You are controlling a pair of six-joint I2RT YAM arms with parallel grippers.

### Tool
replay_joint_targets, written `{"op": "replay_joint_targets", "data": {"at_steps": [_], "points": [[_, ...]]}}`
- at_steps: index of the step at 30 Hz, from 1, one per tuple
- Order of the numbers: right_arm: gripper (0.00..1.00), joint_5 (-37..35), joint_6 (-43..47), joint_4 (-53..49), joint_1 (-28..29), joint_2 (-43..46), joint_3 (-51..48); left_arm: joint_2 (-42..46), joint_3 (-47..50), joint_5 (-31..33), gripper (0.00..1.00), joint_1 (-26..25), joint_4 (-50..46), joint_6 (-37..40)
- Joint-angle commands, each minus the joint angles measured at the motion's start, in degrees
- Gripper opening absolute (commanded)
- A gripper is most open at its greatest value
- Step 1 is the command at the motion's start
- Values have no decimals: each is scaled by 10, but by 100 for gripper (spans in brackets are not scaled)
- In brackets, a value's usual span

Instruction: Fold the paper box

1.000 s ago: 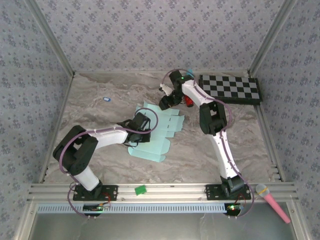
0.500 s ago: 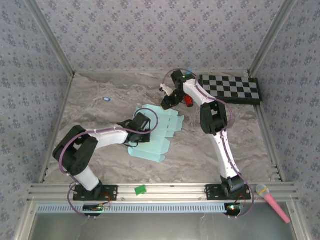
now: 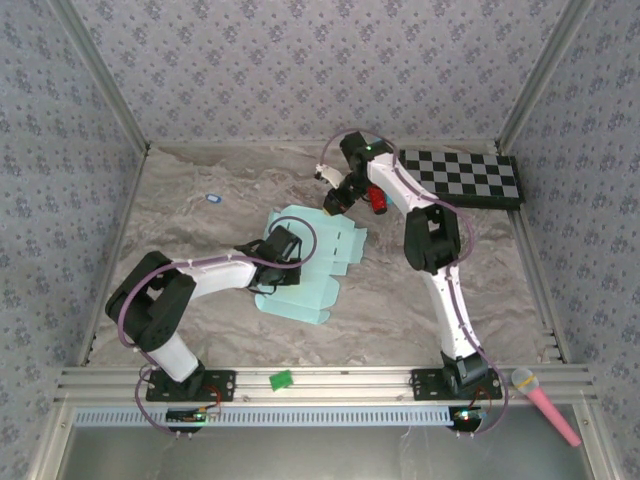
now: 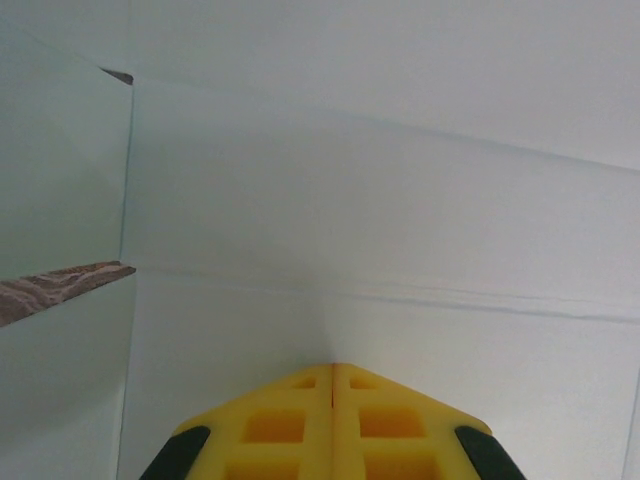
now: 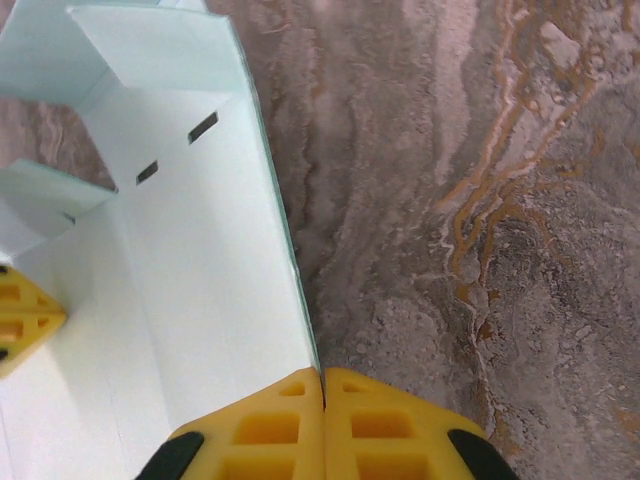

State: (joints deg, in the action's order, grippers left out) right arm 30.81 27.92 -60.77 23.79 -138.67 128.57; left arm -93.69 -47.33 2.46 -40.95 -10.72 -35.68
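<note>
The box [image 3: 315, 275] is an unfolded sheet, flat on the desk [image 3: 190, 225] near the middle. In the top view its long axis runs roughly from 7 o'clock to 1 o'clock.

The left pincer [image 3: 283, 250] is on the sheet's 9 o'clock side. Its jaws are almost closed and most likely nip the thin card, and in its own wrist view the joined tips press onto the card just short of a crease.

The right pincer [image 3: 335, 203] is at the far end, about 1 o'clock from the sheet's centre. Its wrist view shows the jaws together, with the card's long side edge running straight into the seam between them. I judge that it has nipped that thin edge, though the contact itself is hidden between the pads.

From the right pincer the card stretches away toward 11 o'clock in its wrist view, past two small slits [image 5: 203, 127] to raised flaps at the far end. Bare desk lies from 12 to 3 o'clock.

The coming fold turns on this: the right arm has the free edge, and the panel lies to its left. A lift would likely have to swing that edge over toward 9 o'clock, hinging along a crease, while the left pincer pins the middle. A loose nip could let the card slip out.
</note>
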Motion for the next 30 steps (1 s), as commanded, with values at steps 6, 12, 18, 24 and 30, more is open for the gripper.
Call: {"op": "replay_joint_targets", "data": {"at_steps": [6,12,18,24,30], "points": [[0,-40,91,74,15,96,-84,64,34,36,2,-2,-27,-12],[0,-62,144,143,21,152,-156,154,83,98,17,2,-25,-35],[0,-92,166,221,32,201,-224,211,149,47,20,36,14,-45],[0,-125,190,323,49,251,-305,219,177,-19,16,42,63,-33],[0,-154,200,366,60,272,-340,203,189,-29,6,52,94,-46]]}}
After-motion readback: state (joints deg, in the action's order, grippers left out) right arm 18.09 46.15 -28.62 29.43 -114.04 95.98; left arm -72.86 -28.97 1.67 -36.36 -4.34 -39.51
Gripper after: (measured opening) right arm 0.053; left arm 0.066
